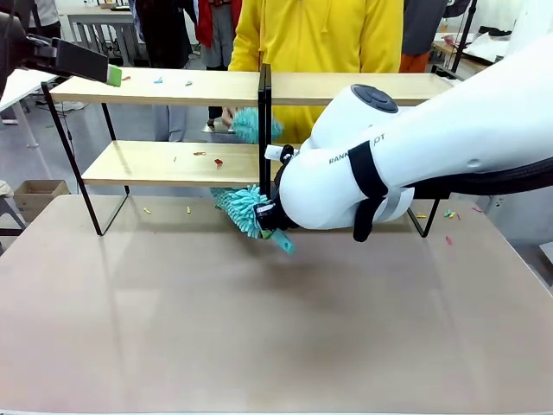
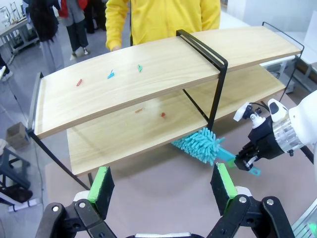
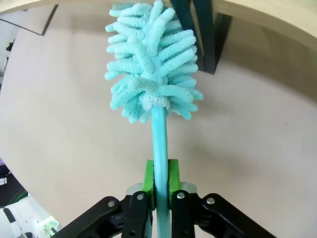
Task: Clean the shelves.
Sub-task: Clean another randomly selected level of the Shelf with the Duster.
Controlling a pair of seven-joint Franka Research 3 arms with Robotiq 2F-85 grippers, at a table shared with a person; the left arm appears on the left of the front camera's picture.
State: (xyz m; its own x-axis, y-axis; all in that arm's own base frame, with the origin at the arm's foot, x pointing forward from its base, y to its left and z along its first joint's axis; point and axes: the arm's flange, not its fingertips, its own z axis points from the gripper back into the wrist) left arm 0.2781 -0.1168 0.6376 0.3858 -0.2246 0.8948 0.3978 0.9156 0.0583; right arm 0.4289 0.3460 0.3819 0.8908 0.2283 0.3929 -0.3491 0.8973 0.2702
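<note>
Right jaws pinch the teal duster, head toward the shelves, whose boards run left-right; left jaws spread.

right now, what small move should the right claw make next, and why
Probably raise the duster onto the lower board and sweep toward the red scraps: the right claw holds it, but its head sits below that board's edge by the centre post.

The right arm reaches low across the middle, right pincer clamped on a duster; left pincer hovers high, fingers spread wide.
</note>
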